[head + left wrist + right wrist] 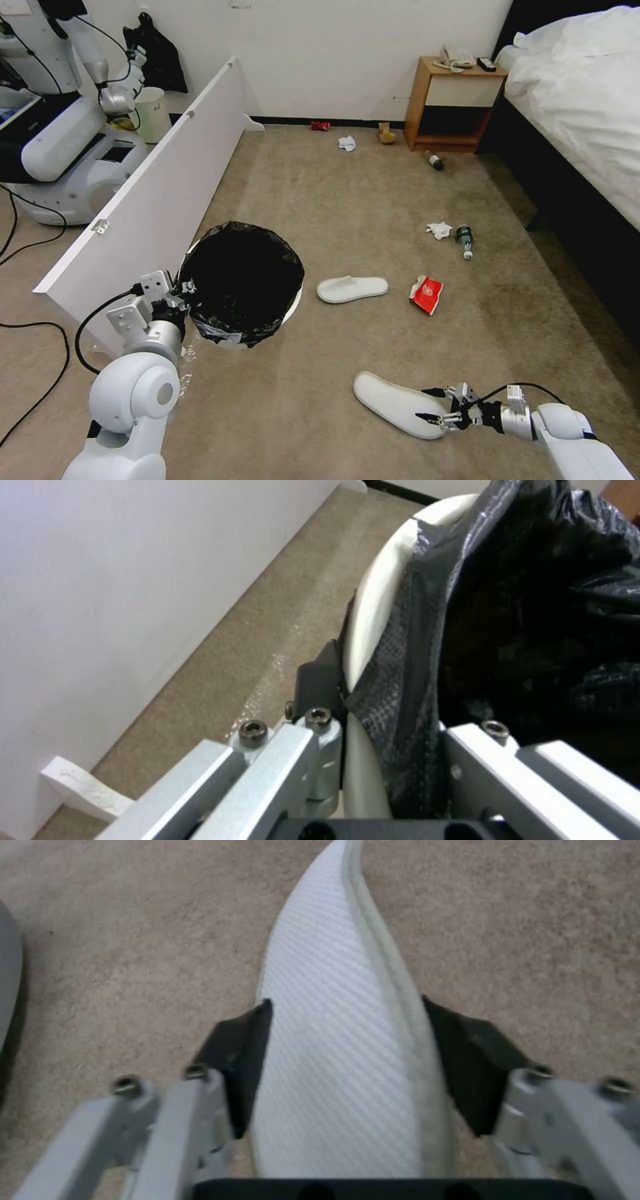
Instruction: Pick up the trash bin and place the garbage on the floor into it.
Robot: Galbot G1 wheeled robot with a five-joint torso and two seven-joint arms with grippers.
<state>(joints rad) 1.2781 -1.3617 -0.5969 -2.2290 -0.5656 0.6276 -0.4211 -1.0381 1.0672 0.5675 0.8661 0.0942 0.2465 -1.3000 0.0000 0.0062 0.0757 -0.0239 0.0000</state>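
At the far left stands another robot (67,140) with a pale bucket (152,113) beside it, behind a long white board (160,193) lying on edge across the floor (347,200). Just right of the board, the left hand (185,291) pinches the near-left rim of the trash bin (241,283), one finger (320,680) outside the white wall and the other inside the black liner. Right of the bin a white slipper (352,289) lies on the carpet, with a red-white wrapper (427,295) beyond it. Nearer, the right hand (441,407) is closing on a second slipper (393,403) across its width, black pads (240,1055) at both edges. Farther right lie tissues (439,230) and a bottle (465,239); a nightstand (453,107) and bed (580,100) close the far right.
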